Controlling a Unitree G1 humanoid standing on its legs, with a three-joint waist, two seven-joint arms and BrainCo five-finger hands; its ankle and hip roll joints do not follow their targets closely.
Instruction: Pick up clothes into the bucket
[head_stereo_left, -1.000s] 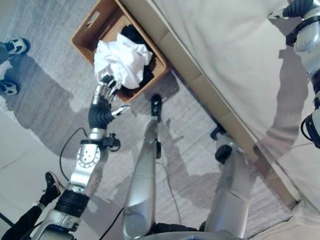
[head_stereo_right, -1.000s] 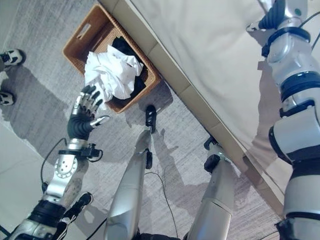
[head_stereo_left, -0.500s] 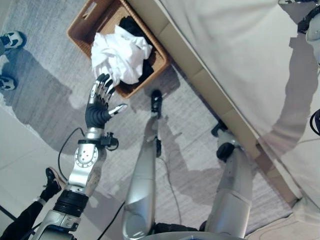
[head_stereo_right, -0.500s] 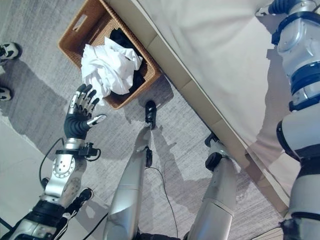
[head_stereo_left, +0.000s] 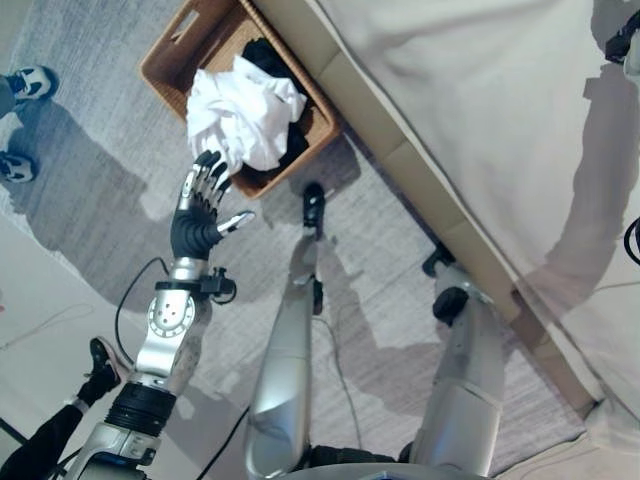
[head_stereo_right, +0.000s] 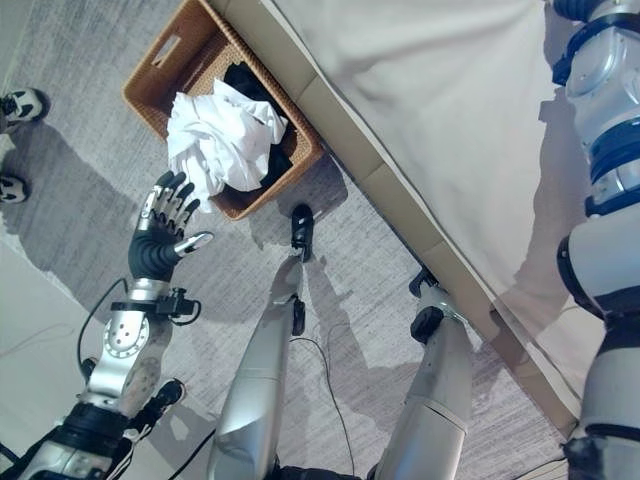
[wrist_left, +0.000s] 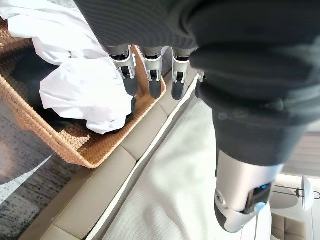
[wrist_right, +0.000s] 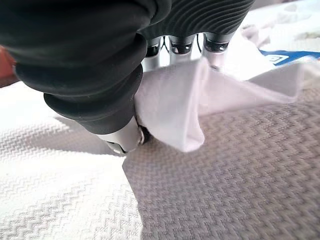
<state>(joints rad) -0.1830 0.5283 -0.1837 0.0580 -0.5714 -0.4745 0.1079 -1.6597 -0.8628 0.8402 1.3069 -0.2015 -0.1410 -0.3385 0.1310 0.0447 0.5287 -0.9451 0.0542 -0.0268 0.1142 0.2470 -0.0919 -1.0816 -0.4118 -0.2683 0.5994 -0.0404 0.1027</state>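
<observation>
A brown wicker basket (head_stereo_left: 165, 62) stands on the grey carpet beside the bed. A crumpled white garment (head_stereo_left: 240, 110) is heaped in it over a dark one (head_stereo_left: 270, 55). My left hand (head_stereo_left: 200, 215) hovers just short of the basket's near rim, fingers straight and spread, holding nothing. In the left wrist view its fingers (wrist_left: 152, 75) point over the rim at the white garment (wrist_left: 85, 90). My right hand (wrist_right: 100, 75) rests on the bed's textured cover, with a white cloth (wrist_right: 175, 105) pinched between its fingers and thumb. Its arm (head_stereo_right: 610, 120) reaches far over the bed.
The bed (head_stereo_left: 480, 100) with its pale cover and beige frame runs diagonally across the right side. A person's shoes (head_stereo_left: 25, 85) stand on the carpet left of the basket. A pale hard floor (head_stereo_left: 40, 300) borders the carpet at the lower left.
My right arm has moved only a little over the bed, its hand at the top right edge of the eye views. The left hand stays open by the basket, almost still.
</observation>
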